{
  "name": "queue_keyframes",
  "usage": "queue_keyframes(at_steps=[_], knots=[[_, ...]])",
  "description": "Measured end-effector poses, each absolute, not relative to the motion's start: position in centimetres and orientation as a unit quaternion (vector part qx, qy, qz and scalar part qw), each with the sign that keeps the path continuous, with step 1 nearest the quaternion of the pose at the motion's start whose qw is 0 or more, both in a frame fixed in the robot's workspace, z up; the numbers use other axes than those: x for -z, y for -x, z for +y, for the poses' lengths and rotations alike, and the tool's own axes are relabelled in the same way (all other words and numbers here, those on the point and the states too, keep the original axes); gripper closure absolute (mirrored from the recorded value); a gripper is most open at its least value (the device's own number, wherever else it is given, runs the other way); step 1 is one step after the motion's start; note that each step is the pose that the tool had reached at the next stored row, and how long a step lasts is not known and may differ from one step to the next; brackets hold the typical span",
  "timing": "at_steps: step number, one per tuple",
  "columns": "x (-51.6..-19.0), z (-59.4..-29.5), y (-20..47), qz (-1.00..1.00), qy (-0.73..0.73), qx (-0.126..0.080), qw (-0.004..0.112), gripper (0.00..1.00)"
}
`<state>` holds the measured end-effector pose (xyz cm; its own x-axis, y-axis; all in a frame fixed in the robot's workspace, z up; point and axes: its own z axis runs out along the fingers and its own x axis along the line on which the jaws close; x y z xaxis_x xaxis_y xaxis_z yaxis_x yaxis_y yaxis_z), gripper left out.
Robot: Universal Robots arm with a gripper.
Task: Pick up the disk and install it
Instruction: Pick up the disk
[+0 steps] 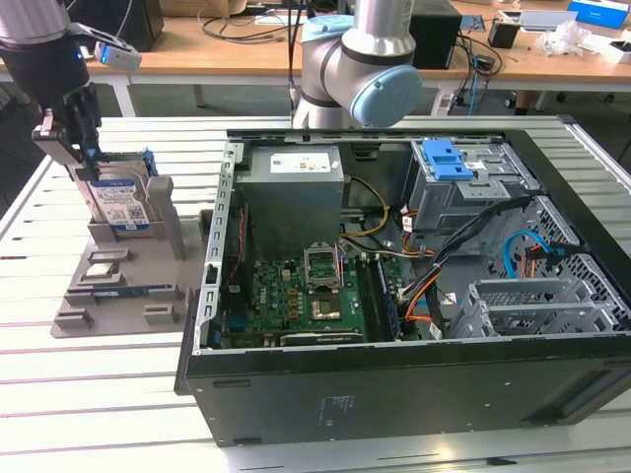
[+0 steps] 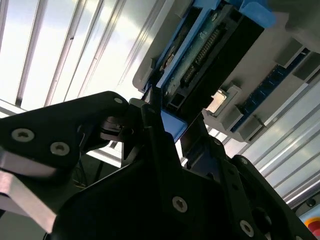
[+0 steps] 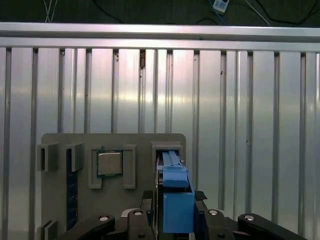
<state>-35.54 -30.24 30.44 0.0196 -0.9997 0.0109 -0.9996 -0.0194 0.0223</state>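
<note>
The disk (image 1: 118, 205) stands on edge in a slot of the grey holder (image 1: 118, 286) at the exterior view's left, its white-and-blue label facing the camera and blue rails along its sides. My gripper (image 1: 87, 158) reaches down onto its top edge. In the first wrist view the blue rail of the disk (image 3: 175, 200) sits between my two black fingers (image 3: 146, 202), which press against it on both sides. The second wrist view shows the disk (image 2: 210, 55) from its connector edge, with my gripper (image 2: 170, 130) shut on its blue end. Its lower part is still seated in the slot.
The open computer case (image 1: 394, 394) lies at the exterior view's right, with a metal drive cage and blue latch (image 1: 449, 158) and a grey power supply (image 1: 294, 197) inside. A square chip (image 3: 109, 163) rests in another pocket of the holder. The slatted aluminium table (image 1: 59, 394) runs underneath.
</note>
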Motion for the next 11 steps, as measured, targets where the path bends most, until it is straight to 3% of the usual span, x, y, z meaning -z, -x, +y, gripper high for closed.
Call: queue_keyframes(at_steps=[11], knots=[[-29.0,-30.2,35.5,-0.697,-0.717,0.004,0.012,0.58]])
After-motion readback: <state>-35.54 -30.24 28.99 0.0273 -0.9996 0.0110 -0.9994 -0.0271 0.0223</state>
